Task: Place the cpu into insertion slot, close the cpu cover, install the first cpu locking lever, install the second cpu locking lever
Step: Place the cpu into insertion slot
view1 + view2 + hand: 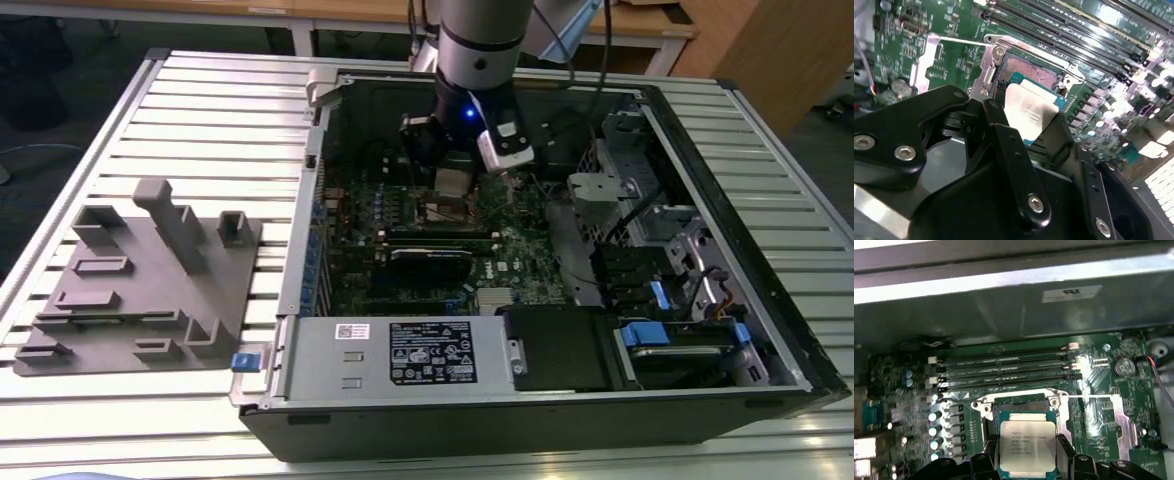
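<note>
A: Inside the open computer case (534,425), hanging where exactly?

B: Over the green motherboard (523,250), near the case's far wall in the exterior view. Down from the arm (478,50), with the gripper (455,180) low among the components.

A: Clamped on anything?

B: Yes, closed on the cpu (1027,442). Pinched between two black fingers (1006,140), one against each of two opposite edges. Dull silver top facing up, teal border showing around it in both wrist views.

A: Seated in the insertion slot (1030,75)?

B: Not flat in it. Held right over the slot, tilted in the second wrist view, covering part of it and leaving the rest of the dark pin field bare. Touching or just clear of the shiny rim: impossible to tell.

A: Around the slot?

B: Long black memory slots (1004,367) between it and the case wall. A thin metal rod (1089,397) running from one corner of the rim out to a silver bracket (1128,425) beside it.

A: And outside the case?

B: Resting on a slatted white table (200,110), with a grey fixture block (140,280) well apart toward the exterior view's left. Silver power supply (400,355) along the near wall.
</note>
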